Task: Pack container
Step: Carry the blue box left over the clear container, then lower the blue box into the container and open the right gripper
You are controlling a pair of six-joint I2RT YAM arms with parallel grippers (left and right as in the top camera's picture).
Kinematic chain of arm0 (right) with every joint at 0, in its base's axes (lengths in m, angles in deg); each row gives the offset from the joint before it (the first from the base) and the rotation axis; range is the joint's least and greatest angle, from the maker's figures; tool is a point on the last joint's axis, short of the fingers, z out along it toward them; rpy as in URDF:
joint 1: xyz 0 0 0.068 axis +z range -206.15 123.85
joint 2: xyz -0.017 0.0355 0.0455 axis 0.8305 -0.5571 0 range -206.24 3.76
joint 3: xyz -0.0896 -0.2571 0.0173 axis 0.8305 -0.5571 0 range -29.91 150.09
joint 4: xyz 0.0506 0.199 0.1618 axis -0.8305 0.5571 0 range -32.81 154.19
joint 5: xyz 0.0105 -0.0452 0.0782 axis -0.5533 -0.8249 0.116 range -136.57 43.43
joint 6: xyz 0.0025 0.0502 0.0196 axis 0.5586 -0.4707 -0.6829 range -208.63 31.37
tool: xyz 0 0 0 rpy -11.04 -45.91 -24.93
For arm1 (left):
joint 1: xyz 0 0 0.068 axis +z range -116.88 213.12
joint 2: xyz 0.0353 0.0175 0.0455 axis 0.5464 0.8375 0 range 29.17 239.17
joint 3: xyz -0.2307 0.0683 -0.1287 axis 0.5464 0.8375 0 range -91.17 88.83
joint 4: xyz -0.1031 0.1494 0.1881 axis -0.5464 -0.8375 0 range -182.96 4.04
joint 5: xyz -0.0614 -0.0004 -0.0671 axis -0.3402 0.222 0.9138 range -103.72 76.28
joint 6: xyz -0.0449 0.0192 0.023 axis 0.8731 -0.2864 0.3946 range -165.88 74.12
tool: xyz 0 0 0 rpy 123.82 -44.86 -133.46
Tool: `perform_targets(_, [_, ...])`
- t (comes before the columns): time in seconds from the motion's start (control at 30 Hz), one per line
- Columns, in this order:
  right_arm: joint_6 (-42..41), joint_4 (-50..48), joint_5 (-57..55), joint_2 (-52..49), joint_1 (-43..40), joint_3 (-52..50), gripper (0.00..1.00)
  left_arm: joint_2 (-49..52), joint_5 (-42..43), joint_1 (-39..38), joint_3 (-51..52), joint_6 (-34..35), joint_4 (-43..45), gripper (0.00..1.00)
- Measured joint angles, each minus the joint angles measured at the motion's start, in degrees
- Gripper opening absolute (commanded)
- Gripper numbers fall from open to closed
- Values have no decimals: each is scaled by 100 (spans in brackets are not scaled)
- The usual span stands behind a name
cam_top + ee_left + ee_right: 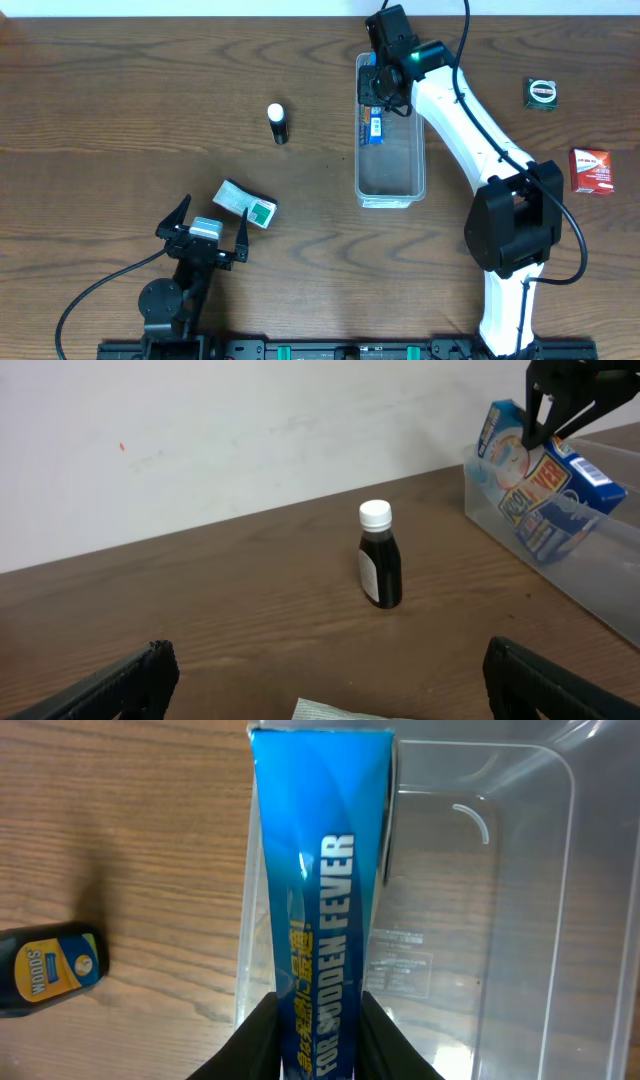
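The clear plastic container (pixel 392 175) stands upright at the table's centre right; it also shows in the left wrist view (pixel 600 595) and the right wrist view (pixel 520 920). My right gripper (pixel 383 88) is shut on a blue box (pixel 318 920) printed "FOR SUDDEN FEVER" and holds it over the container's far end, along its left wall. The blue box also shows overhead (pixel 373 125) and in the left wrist view (pixel 545 485). My left gripper (pixel 203 232) is open and empty near the front left, just short of a white and green box (pixel 246 203).
A small dark bottle with a white cap (pixel 277 123) stands left of the container, also in the left wrist view (pixel 379 555). A square green item (pixel 542 93) and a red box (pixel 591 169) lie at the right. A dark bottle lies left of the container (pixel 50 970).
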Motion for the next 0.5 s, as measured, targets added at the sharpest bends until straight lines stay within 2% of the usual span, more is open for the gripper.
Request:
perform_targets(0.27, [52, 0, 101, 0, -7, 0, 24, 0, 0, 0, 0, 0, 0, 98])
perform_targets(0.33, [52, 2, 116, 0, -13, 0, 27, 0, -2, 0, 0, 0, 0, 98])
perform_targets(0.4, [55, 15, 118, 0, -22, 0, 40, 0, -2, 0, 0, 0, 2, 98])
perform_targets(0.5, [105, 22, 131, 0, -44, 0, 40, 0, -2, 0, 0, 0, 2, 98])
